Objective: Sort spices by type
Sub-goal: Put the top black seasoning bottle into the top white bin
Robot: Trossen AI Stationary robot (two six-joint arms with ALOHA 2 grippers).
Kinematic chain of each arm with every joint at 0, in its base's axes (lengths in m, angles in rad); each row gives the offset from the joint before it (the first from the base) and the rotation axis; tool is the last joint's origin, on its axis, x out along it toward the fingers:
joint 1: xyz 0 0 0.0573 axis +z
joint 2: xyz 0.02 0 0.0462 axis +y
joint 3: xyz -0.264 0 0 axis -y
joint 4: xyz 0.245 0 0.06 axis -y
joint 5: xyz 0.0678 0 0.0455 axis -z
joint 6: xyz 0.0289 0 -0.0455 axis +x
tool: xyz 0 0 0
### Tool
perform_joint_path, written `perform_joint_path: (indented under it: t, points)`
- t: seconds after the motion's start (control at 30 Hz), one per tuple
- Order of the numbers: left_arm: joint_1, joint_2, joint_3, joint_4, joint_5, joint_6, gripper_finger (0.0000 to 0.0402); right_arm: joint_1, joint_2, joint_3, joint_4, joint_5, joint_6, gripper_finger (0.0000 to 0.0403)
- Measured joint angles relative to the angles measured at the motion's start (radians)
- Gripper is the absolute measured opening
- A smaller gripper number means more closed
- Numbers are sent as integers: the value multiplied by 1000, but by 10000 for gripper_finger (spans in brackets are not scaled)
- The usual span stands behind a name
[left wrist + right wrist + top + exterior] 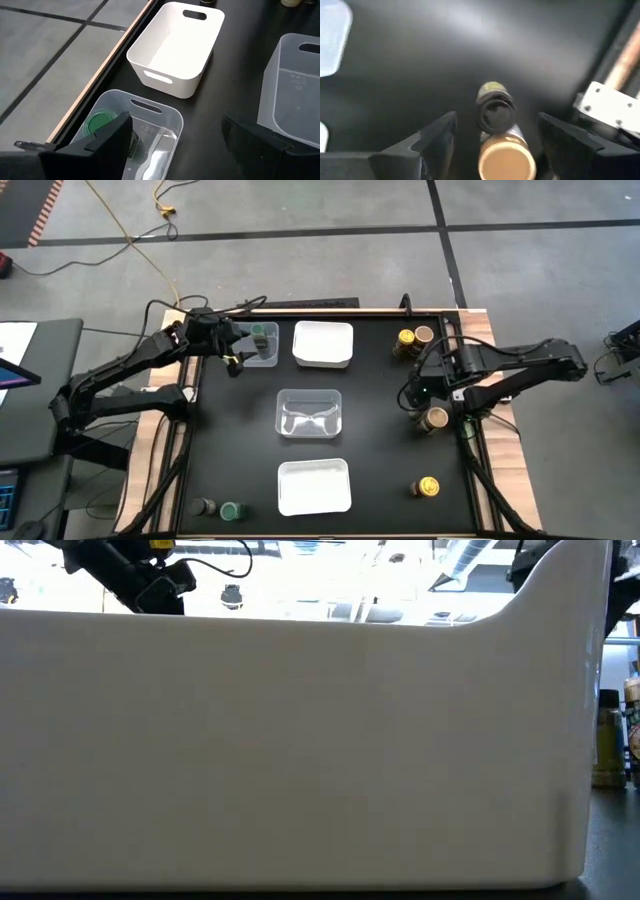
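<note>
Right end effector (495,145), fingers apart, hovers over a tan-lidded jar (506,159) and a dark-lidded jar (495,112) standing in contact near the right edge of the surface (380,400). Judgement: these jars are small, rigid, light and smooth-walled, likely to slip or topple if pinched off-centre. Best taken across the body just under the lid, one at a time, since the neighbour crowds the grip.

Left end effector (175,145), also spread and holding nothing, hangs over the small clear tray (150,107) at the far left, which holds a green-lidded jar (100,124).

The high view alone shows the wider spread: a yellow-lidded jar (427,487) near right, a green (231,510) and a dark jar (204,507) near left, and a yellow and tan pair (414,340) far right. The low view is blocked by a white tray (300,740).
</note>
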Motion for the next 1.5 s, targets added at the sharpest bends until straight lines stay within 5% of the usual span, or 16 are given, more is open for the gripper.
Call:
perform_joint_path:
  t: [1.0, 1.5]
  points:
    - [0, 0, 0, 0, -8, -62, 290, -71, 15, -318, 266, -143, -153, 298]
    - [0, 0, 0, 0, -8, -60, 290, -72, 14, -372, 342, -155, -160, 220]
